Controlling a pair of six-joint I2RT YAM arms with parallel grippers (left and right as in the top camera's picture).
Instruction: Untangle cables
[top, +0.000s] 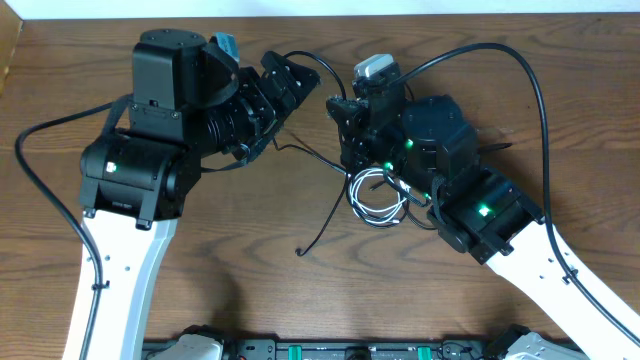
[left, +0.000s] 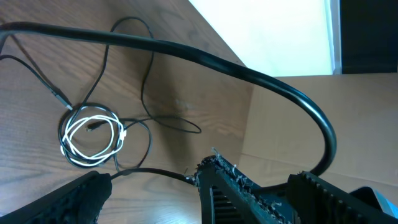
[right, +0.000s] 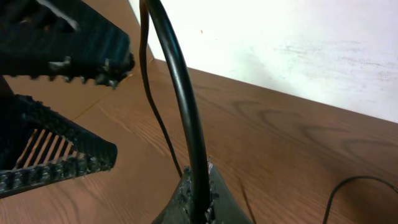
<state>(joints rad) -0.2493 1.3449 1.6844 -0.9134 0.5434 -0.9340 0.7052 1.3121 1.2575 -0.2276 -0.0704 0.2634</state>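
We count one coiled white cable (left: 92, 134) near the middle of the desk and at least two thin black cables (left: 143, 87). The left gripper (left: 152, 175) gapes wide, and the right gripper (right: 198, 177) pinches a black cable (right: 186, 106).

The overhead view looks straight down on the wooden desk (top: 250, 290) from well above. The left wrist view sits well above the desk and tilted, looking past the left pincer (left: 155, 186) to a white cable coil (left: 92, 135), also seen from overhead. The right wrist view is well above the desk, facing a white wall (right: 298, 43). All three views show the desk.
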